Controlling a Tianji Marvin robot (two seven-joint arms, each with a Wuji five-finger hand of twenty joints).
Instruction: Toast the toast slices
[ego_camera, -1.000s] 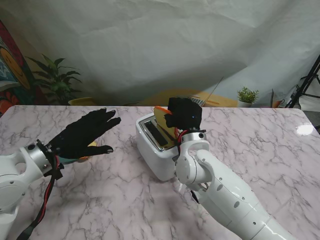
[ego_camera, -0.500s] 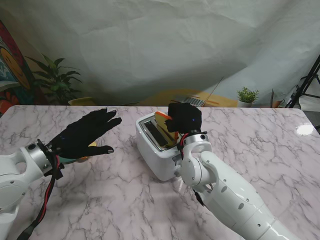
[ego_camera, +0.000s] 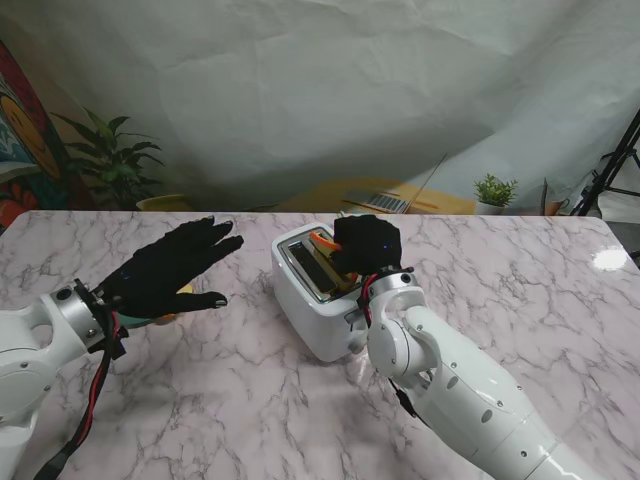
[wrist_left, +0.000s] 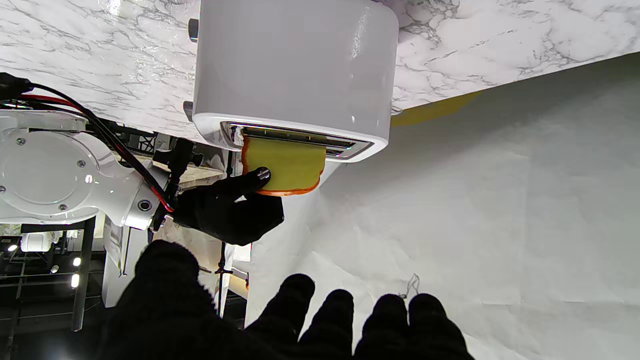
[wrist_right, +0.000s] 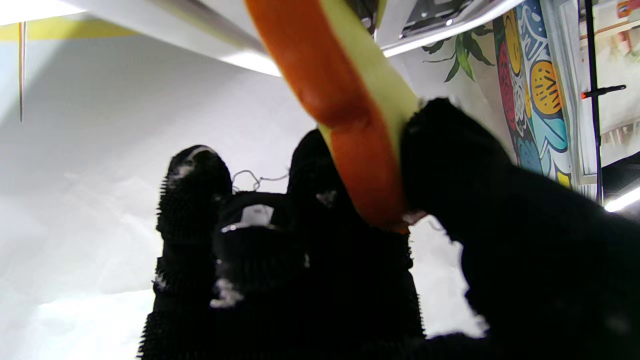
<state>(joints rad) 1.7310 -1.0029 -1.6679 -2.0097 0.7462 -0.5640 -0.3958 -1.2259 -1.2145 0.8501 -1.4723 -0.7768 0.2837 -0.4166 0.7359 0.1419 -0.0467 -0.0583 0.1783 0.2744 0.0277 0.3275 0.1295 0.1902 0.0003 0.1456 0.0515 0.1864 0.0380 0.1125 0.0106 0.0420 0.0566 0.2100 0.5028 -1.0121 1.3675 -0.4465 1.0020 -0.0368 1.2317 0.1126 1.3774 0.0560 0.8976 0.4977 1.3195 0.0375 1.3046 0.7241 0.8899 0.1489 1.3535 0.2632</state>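
A white two-slot toaster (ego_camera: 318, 290) stands in the middle of the marble table. My right hand (ego_camera: 366, 244) is shut on a yellow toast slice with an orange crust (ego_camera: 322, 243), which is partly sunk into a slot. The left wrist view shows the toast slice (wrist_left: 283, 167) half inside the toaster (wrist_left: 292, 70), with my right hand (wrist_left: 227, 209) pinching its outer end. In the right wrist view the toast slice (wrist_right: 350, 115) sits between thumb and fingers (wrist_right: 452, 165). My left hand (ego_camera: 165, 265) hovers open and flat to the toaster's left, over something yellowish that it mostly hides.
A marble table (ego_camera: 520, 290) extends to the right of the toaster. A white backdrop hangs behind the table, with a potted plant (ego_camera: 112, 160) at the far left and a small plant (ego_camera: 493, 192) at the far right. A tripod leg (ego_camera: 612, 170) stands at the right edge.
My right hand has lowered the toast slice deeper into the toaster slot. The left hand has stayed still.
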